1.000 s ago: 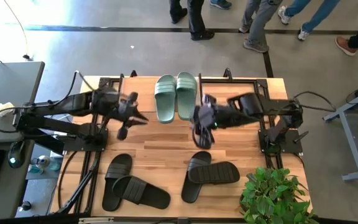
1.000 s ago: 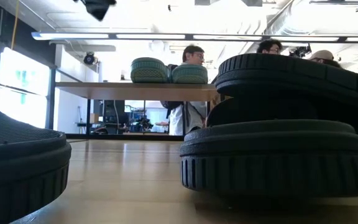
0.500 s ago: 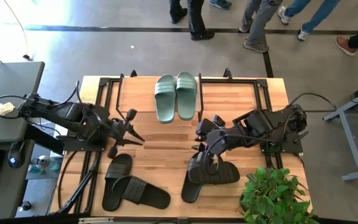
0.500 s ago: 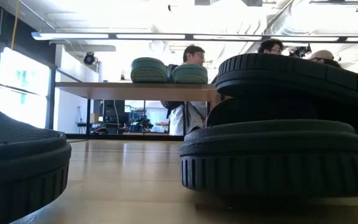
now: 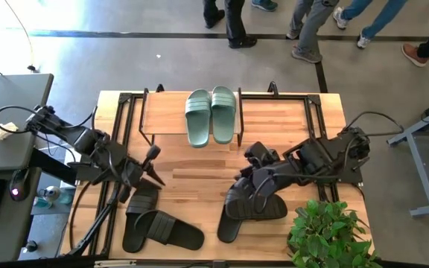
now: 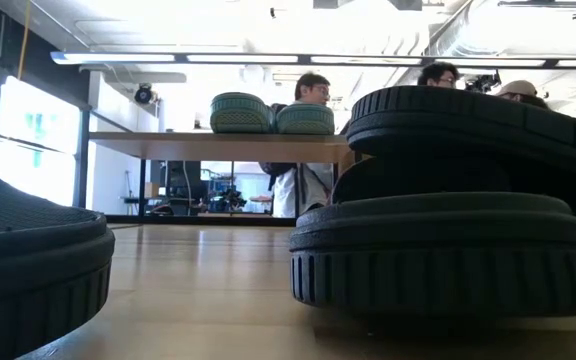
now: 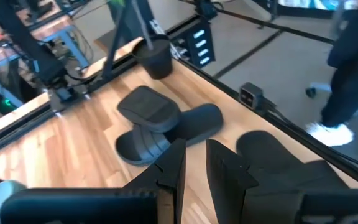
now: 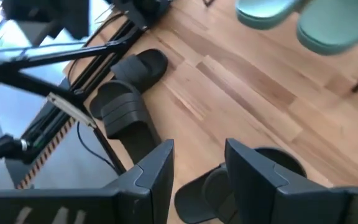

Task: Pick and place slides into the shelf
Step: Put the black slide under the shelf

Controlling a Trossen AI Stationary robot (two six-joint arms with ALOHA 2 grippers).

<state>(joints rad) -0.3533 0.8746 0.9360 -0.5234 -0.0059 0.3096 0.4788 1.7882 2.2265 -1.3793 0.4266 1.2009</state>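
Note:
Two sage-green slides [image 5: 211, 115] lie side by side on the shelf [image 5: 166, 113] at the table's far middle. One black pair [image 5: 159, 222] lies near left, one slide across the other. The second black pair [image 5: 250, 208] lies near right, also one across the other [image 6: 448, 200]. My left gripper [image 5: 155, 167] hovers over the far end of the left pair, open by a narrow gap [image 7: 194, 149], nothing in it. My right gripper [image 5: 253, 179] hangs over the right pair, partly open, a black slide [image 8: 229, 186] below it.
A potted plant [image 5: 326, 234] fills the near right corner. Black frame rails [image 5: 118, 141] run along the table's left and right sides. People [image 5: 304, 22] stand beyond the far edge. A desk [image 5: 6, 112] stands left of the table. Bare wood [image 5: 199, 167] lies between shelf and black pairs.
Both grippers have swung from beside the shelf toward the table's near edge. The left now stands over the left black pair, the right over the right black pair, and the right has rolled about its own line. No slide has moved.

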